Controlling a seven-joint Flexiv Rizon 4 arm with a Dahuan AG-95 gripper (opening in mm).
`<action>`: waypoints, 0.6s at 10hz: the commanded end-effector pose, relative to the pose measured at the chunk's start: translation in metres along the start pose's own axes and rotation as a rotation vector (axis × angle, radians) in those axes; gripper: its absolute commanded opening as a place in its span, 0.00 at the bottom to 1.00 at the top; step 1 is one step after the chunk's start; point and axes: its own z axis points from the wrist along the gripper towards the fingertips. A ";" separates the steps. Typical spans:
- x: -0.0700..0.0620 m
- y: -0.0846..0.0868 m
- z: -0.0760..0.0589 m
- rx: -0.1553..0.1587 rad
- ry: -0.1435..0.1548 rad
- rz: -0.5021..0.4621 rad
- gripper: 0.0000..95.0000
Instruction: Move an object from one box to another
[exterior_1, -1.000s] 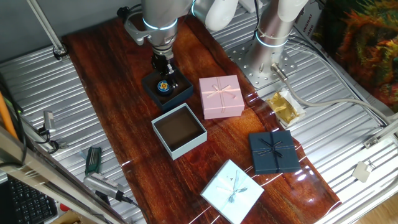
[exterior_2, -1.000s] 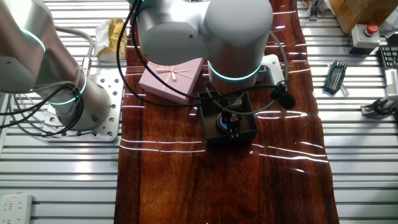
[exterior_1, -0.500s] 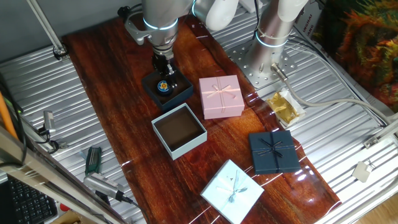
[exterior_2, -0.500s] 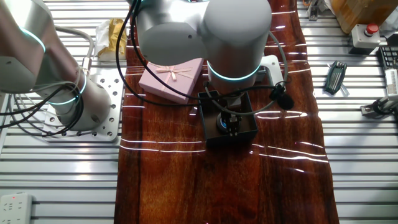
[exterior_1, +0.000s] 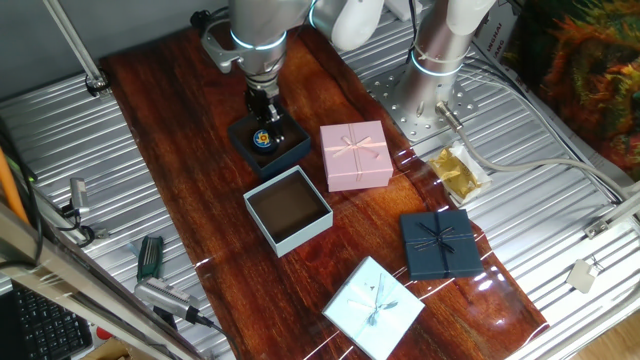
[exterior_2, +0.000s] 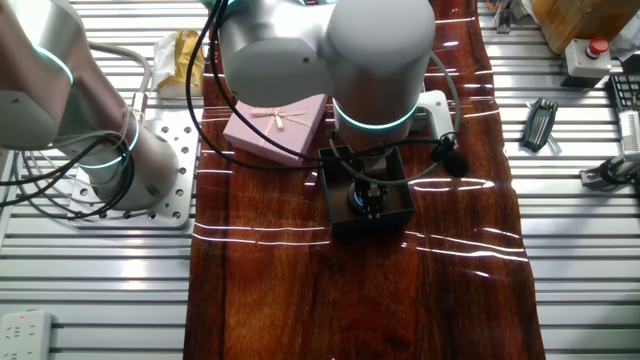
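The gripper (exterior_1: 265, 122) reaches into the navy tray (exterior_1: 291, 151), fingers straddling the blue-rimmed disc (exterior_1: 264, 139); whether they grip it, I cannot tell. A poor pinch could drop it before the pale blue open box (exterior_1: 313, 232) at five o'clock.

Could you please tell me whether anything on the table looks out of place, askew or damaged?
Nothing stands out. The disc lies inside the navy tray under the gripper; the open pale blue box and the three ribboned boxes look intact.
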 end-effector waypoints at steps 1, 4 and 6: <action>0.000 -0.001 0.003 0.024 -0.001 -0.007 0.80; 0.000 -0.001 0.006 0.037 -0.003 -0.009 0.80; 0.000 -0.001 0.007 0.038 -0.004 -0.004 0.80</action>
